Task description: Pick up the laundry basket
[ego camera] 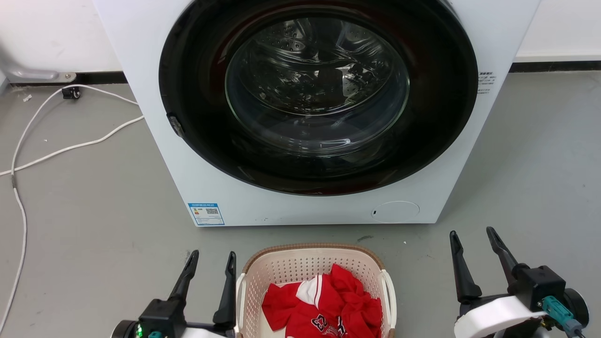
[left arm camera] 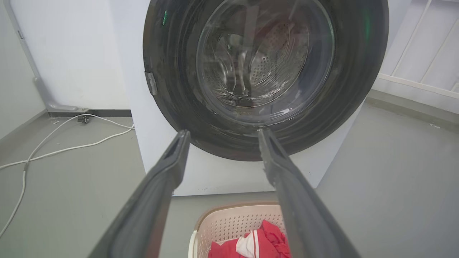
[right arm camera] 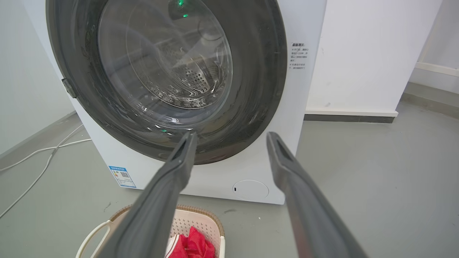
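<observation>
Near me, my left fingers (ego camera: 228, 287) and right fingers (ego camera: 461, 270) are spread, empty, either side of the laundry basket (ego camera: 310, 247). Lifting one handle (ego camera: 391, 293) alone could spill the red shirt (ego camera: 328, 307).

The laundry basket (ego camera: 281, 267) lies on the floor (ego camera: 94, 234) just before the washer (ego camera: 291, 209) with clothing (ego camera: 328, 305) in it, the left hand (ego camera: 212, 256) just beside its left side, the right hand (ego camera: 472, 232) farther off its right.

left gripper (left arm camera: 224, 132) jaws are gaping wide | laundry basket (left arm camera: 222, 225) is sitting on floor (left arm camera: 376, 179) below them, holding red garment (left arm camera: 265, 233) | washing machine (left arm camera: 161, 168) is standing behind | white cable (left arm camera: 89, 144) is trailing left
</observation>
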You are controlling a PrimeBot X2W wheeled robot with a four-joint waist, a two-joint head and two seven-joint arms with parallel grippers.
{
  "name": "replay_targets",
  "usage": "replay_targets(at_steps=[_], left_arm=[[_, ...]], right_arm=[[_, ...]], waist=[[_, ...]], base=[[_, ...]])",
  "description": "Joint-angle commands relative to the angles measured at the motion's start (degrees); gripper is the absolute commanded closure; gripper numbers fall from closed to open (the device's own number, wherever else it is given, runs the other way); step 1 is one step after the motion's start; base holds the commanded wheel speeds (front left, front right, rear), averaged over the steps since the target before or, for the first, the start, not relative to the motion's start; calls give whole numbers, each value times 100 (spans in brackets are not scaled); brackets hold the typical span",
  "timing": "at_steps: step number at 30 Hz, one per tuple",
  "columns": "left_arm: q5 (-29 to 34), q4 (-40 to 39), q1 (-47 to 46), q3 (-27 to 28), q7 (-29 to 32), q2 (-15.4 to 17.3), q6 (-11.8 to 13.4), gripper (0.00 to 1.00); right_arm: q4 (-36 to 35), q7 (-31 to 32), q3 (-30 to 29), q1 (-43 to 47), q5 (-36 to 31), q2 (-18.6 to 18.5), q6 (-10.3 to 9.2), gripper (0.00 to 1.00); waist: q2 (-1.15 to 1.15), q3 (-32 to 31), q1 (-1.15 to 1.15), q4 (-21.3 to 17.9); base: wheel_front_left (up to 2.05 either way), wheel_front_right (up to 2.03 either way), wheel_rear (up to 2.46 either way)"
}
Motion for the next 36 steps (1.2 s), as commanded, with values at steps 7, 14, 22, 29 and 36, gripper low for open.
replay_targets(at_steps=[7, 14, 22, 29, 36], left_arm=[[255, 255, 63, 282, -100, -152, -337, 0], [350, 318, 70, 375, -93, -183, -424, 0], [120, 366, 40, 393, -88, -188, -463, 0], [86, 573, -218, 450, -87, -189, -419, 0], [-19, 1133, -1074, 665, -87, -187, -481, 0]], right_arm=[[121, -84, 47, -69, -93, -13, -4, 0], [161, -84, 68, -92, -49, -13, -4, 0], [205, -84, 37, -98, 165, -13, -4, 0], [461, -62, 39, -380, 173, -12, -4, 0], [846, 276, 11, -1140, -94, -11, -4, 0]], waist=[[0, -13, 0, 7], [0, -27, 0, 5], [0, -7, 0, 19], [0, 457, 0, -29], [0, 1585, 0, -59]], base=[[0, 0, 0], [0, 0, 0], [0, 0, 0], [0, 0, 0], [0, 0, 0]])
